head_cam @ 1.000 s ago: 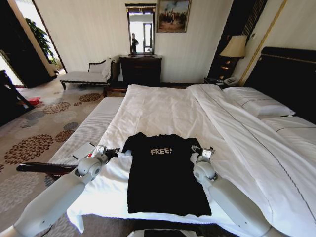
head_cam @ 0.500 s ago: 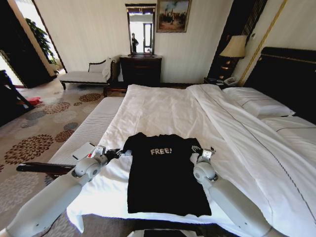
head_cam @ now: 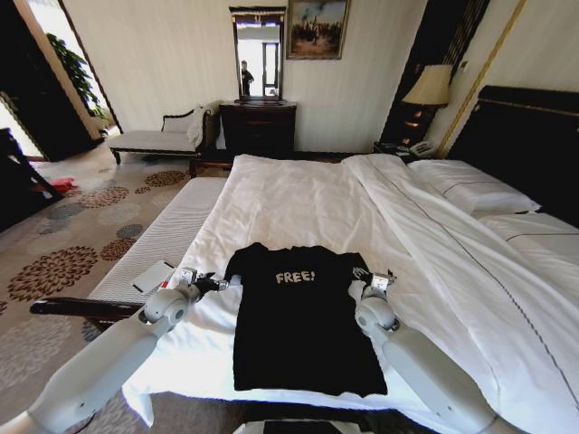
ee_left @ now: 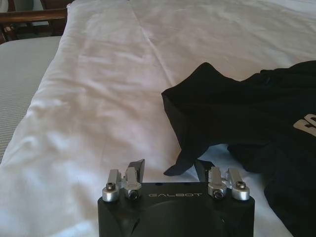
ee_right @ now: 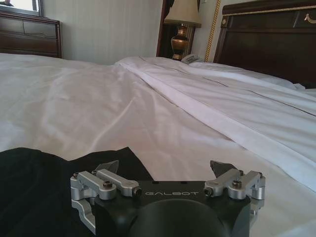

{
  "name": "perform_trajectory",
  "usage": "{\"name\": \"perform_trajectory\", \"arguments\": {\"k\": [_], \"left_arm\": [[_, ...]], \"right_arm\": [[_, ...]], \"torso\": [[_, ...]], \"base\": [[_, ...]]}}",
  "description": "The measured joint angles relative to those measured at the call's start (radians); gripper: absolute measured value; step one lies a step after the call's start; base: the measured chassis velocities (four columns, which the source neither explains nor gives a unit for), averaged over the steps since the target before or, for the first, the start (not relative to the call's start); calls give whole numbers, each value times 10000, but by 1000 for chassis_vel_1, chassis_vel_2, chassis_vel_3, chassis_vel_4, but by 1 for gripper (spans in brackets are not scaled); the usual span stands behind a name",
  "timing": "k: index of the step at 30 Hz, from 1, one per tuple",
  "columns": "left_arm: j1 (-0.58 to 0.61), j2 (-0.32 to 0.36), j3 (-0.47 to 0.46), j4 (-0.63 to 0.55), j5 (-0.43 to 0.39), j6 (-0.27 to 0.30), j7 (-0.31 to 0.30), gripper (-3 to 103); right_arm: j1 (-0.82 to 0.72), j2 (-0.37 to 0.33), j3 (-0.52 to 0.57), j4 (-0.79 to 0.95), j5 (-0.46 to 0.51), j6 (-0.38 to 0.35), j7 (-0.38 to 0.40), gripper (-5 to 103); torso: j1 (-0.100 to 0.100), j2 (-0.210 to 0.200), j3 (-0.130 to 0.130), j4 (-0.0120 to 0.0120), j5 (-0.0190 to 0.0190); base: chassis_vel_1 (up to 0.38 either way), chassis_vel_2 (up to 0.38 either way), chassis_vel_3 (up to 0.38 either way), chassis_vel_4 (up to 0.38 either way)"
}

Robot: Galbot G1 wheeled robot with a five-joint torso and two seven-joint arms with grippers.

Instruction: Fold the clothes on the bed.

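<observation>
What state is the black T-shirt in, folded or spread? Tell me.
Spread. The black T-shirt lies flat, lettering up, on the bed, both sleeves out. The open left claw and right claw sit at its sleeves.

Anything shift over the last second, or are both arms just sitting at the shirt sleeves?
Only small moves. The left pincer crept toward the black T-shirt's left sleeve, open, with the sleeve tip now between its fingers in the left wrist view. The right pincer stayed open at the right sleeve, barely moved. Nothing is gripped yet. The shirt lies flat on the bed as before.
</observation>
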Motion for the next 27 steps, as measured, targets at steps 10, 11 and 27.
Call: {"name": "perform_trajectory", "arguments": {"k": [10,11,27], "left_arm": [[81,-146,-72,37,59,-162,2,22],[81,-146,-72,37,59,-162,2,22],[361,-151,-659,-265,-116,-195,-74,0]], "right_arm": [[25,27,-34,-34,-43,5,-3,100],[25,27,-34,-34,-43,5,-3,100],[-54,29,20,-10,-174,18,-4,100]], "torso": [[0,0,0,0,0],[0,0,0,0,0],[0,0,0,0,0]], "base": [[0,0,0,0],[0,0,0,0],[0,0,0,0]]}}
